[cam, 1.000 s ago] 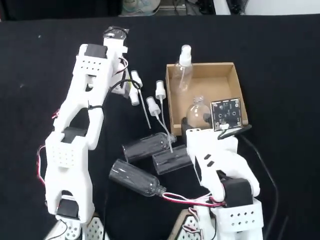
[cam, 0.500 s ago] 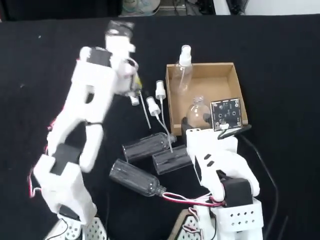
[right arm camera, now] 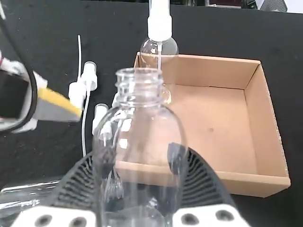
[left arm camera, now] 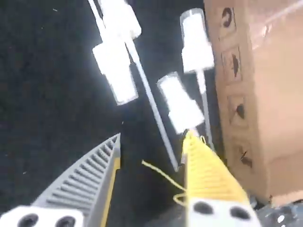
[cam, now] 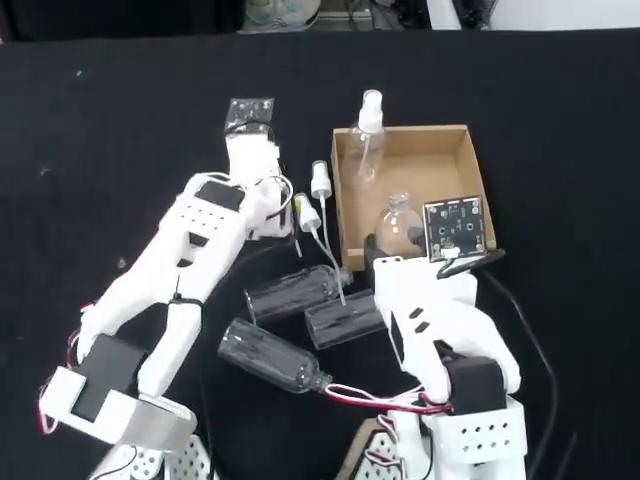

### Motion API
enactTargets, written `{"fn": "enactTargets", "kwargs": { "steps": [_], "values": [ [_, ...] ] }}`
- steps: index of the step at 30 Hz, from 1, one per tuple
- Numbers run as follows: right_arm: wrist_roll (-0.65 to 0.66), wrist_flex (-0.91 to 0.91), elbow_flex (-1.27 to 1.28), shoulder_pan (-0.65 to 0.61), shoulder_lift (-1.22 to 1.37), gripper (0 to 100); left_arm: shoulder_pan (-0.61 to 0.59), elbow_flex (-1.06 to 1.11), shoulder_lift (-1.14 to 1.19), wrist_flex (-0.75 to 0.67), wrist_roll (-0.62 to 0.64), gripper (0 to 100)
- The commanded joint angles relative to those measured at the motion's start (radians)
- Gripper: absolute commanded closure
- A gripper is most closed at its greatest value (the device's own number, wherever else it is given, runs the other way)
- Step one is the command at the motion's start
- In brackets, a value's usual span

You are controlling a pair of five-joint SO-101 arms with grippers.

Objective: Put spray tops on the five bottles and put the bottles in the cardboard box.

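Observation:
My right gripper is shut on a clear, uncapped bottle, holding it upright at the near left corner of the cardboard box. A bottle with a white spray top stands in the box's far left corner. Loose spray tops lie just left of the box. My left gripper is open right over them, one spray top at its yellow fingertip and another a little farther off. Three uncapped bottles lie on the black table.
The lying bottles sit between the two arm bases, one against the right arm. The box wall is close beside the left gripper's yellow finger. The black table stretches wide at the far left.
The left arm has shifted a little toward the box, bringing its gripper over the loose spray tops. The right arm and its bottle have stayed put.

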Motion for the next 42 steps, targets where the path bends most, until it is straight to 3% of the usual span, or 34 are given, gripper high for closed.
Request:
{"fn": "enactTargets", "kwargs": {
  "steps": [1,14,19,25,33,42],
  "values": [
    [-0.005,-0.028,-0.004,0.014,-0.016,98.8,0.019,-0.03,0.058,-0.054,0.081,79],
    [-0.005,-0.028,-0.004,0.02,-0.016,98.8,0.024,-0.147,0.253,-0.044,0.178,79],
    [-0.005,-0.026,-0.004,0.02,-0.016,98.8,0.022,-0.147,0.247,-0.031,0.19,98],
    [-0.005,-0.025,-0.004,0.02,-0.016,98.8,0.015,-0.249,0.245,0.141,0.176,97],
    [-0.005,-0.025,-0.004,0.02,-0.016,98.8,-0.012,-0.337,0.245,0.359,-0.175,97],
    [-0.005,-0.025,-0.002,0.02,-0.016,98.8,-0.15,-0.349,0.184,0.528,-0.411,97]
  ]
}}
